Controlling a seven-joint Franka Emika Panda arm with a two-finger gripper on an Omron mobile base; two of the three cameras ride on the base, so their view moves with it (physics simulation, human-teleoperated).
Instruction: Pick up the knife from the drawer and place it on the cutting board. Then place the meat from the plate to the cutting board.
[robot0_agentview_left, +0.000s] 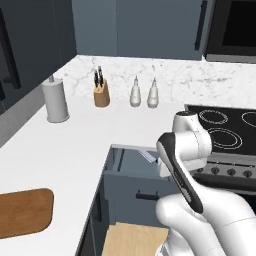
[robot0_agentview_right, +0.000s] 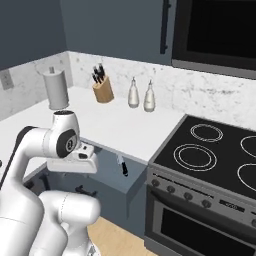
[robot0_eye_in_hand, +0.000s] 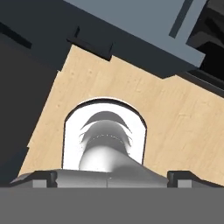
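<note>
The drawer stands pulled out under the white counter, left of the stove. The knife lies inside it near the right end, black handle toward the drawer front, blade toward the back. The gripper is spread wide, holding nothing, facing the wooden floor. The cutting board lies on the counter's near left.

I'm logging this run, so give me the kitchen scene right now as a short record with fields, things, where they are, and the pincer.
drawer: wide dark blue-grey drawer pulled open under the white counter
knife: kitchen knife with silver blade and black handle lying inside the open drawer
cutting board: flat brown wooden board on the counter, nothing on the part in view
pincer: open, fingertips pointing down at the pale wood floor, holding nothing
other items: tan knife block, two white shakers, paper towel roll, black stovetop
</note>
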